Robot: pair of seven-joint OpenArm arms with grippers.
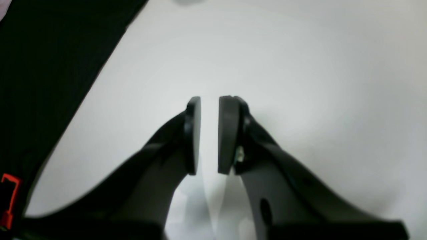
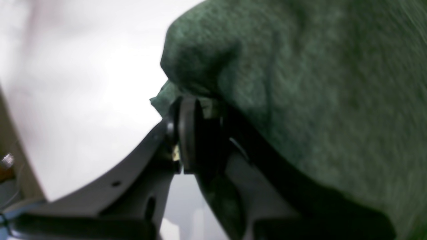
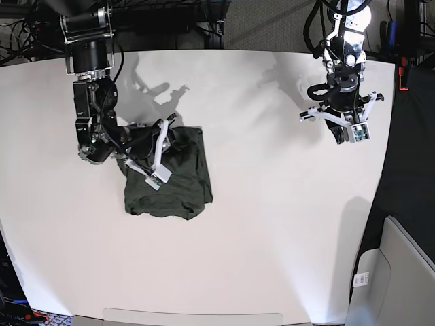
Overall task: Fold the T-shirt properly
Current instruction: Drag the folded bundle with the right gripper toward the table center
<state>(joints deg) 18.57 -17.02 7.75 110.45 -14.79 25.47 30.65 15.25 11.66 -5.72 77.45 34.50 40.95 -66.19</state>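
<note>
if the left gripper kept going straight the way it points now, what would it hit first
Probably just the bare white table. The left gripper has nothing between its slightly parted pads, and the wrist view shows only tabletop ahead; the black cloth lies off to one side. Height above the table is unclear.

White table (image 3: 272, 224) fills most of base view, surface matte, soft shadows near far edge. Dark floor (image 3: 408, 176) runs beyond table's right edge. Pale grey bin-like object (image 3: 401, 272) sits off table's near right corner, small white label (image 3: 361, 279) on its side. Tangle of black cables (image 3: 20, 27) behind far left corner. Dark grey wall panel (image 3: 272, 24) behind far edge. Red item (image 3: 402, 71) off far right corner, too small to identify.
</note>
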